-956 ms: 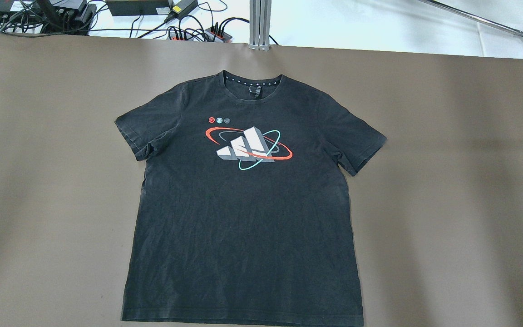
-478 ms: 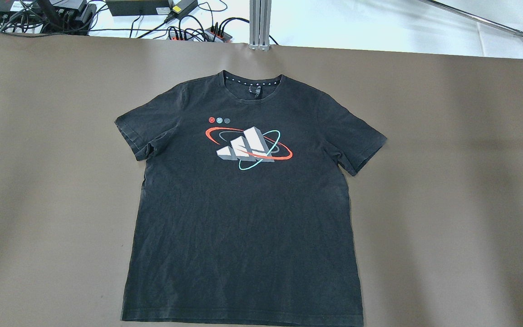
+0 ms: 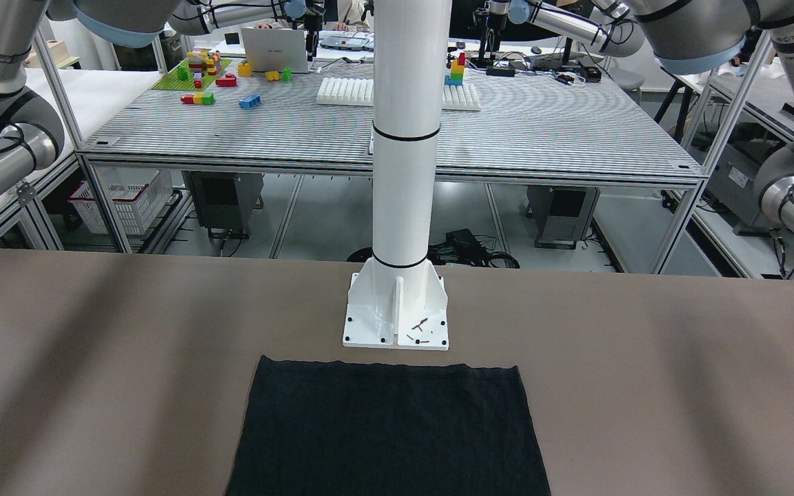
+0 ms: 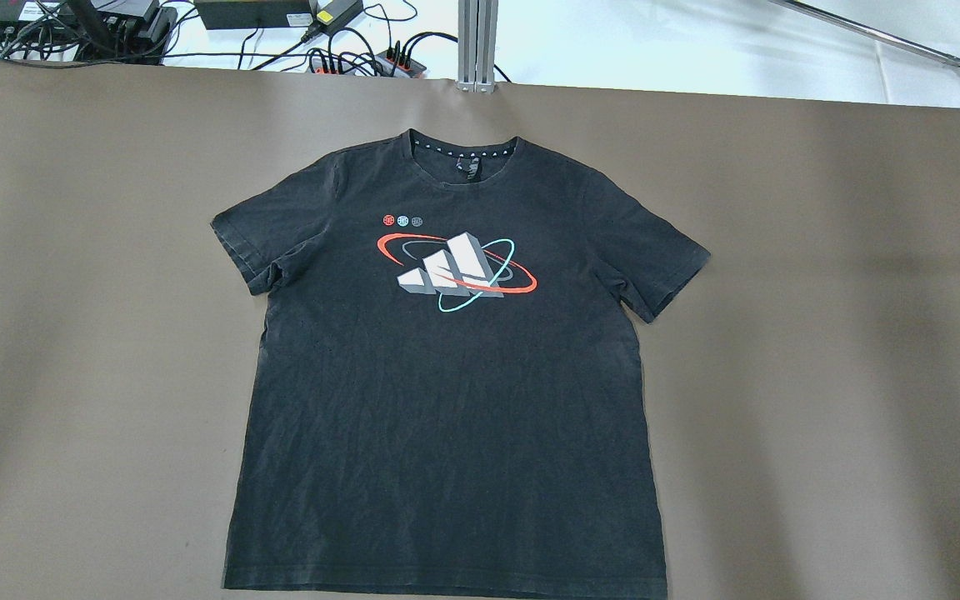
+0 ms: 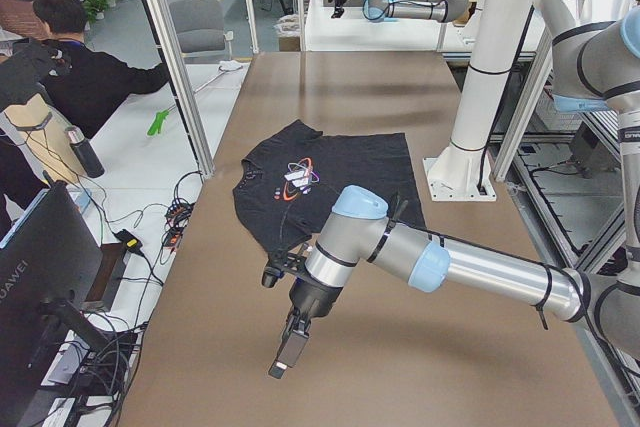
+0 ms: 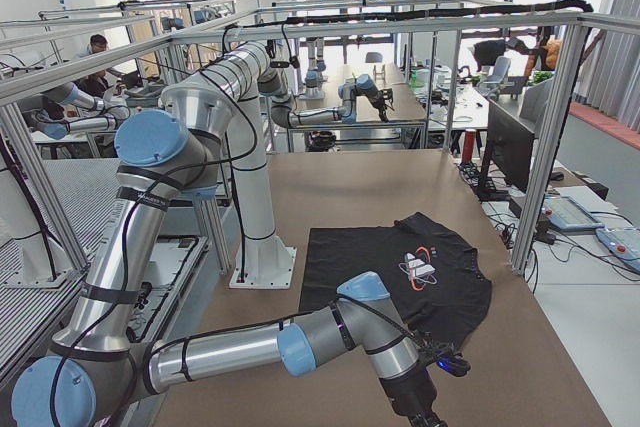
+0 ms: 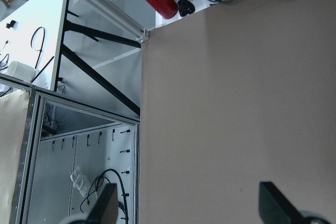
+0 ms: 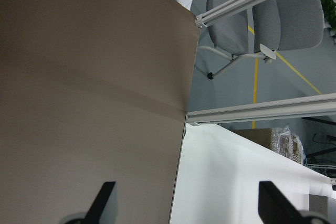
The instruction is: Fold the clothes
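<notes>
A black shirt (image 4: 447, 417) lay flat and face up on the brown desk (image 4: 822, 333). Its collar (image 4: 463, 154) pointed to the far edge, both sleeves (image 4: 259, 237) were spread, and its hem lay at the near edge. A three-bar logo (image 4: 455, 271) with red and teal rings sat on the chest. Beyond the desk lay cables (image 4: 347, 46), a post (image 4: 477, 42) and a rod (image 4: 872, 33).

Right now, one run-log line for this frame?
stage: pre-fold | T-shirt: flat, print up, unfolded on table | left hand: open, clear of T-shirt | right hand: open, clear of T-shirt | contact: none
</notes>
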Robot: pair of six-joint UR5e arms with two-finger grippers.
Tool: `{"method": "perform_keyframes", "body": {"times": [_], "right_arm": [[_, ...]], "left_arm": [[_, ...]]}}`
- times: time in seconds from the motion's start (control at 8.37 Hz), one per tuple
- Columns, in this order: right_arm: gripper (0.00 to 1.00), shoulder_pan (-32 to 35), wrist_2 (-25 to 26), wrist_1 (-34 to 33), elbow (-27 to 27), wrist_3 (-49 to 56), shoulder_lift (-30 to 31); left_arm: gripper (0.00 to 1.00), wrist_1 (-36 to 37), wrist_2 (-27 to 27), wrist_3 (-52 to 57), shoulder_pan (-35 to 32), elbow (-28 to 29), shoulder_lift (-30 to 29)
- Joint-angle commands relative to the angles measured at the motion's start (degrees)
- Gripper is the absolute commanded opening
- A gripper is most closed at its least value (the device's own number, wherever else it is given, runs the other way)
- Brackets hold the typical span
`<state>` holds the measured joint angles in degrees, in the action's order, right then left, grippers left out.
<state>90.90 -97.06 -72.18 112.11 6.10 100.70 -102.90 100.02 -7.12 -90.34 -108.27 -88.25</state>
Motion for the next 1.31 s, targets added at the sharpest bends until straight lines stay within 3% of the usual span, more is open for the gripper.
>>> {"method": "perform_keyframes", "body": {"times": [0.0,0.24,0.48,0.84,1.08,1.19], "right_arm": [[0.94,-0.81,-0.58,3.89,-5.65,-0.30,-4.15],[0.94,-6.59,-2.17,3.98,-13.28,-3.44,-11.71],[0.94,-14.92,-4.10,4.15,-19.27,-15.71,-18.40],[0.95,-26.28,-4.11,4.85,-26.57,-25.68,-27.72],[0.93,-32.08,-5.15,16.57,-31.22,-36.38,-28.27],[0.93,-33.84,-6.90,20.20,-34.21,-38.77,-29.93]], "left_arm": [[0.94,-6.85,0.96,-0.08,3.40,6.10,-4.10],[0.94,-8.35,4.73,0.61,6.82,16.89,-13.92],[0.94,-17.99,9.46,0.00,11.48,28.23,-19.65],[0.94,-28.36,19.76,-14.95,18.41,41.34,-27.39],[0.94,-38.73,19.69,-26.50,24.75,49.17,-31.01],[0.94,-40.43,19.69,-30.55,26.69,49.64,-31.54]]}}
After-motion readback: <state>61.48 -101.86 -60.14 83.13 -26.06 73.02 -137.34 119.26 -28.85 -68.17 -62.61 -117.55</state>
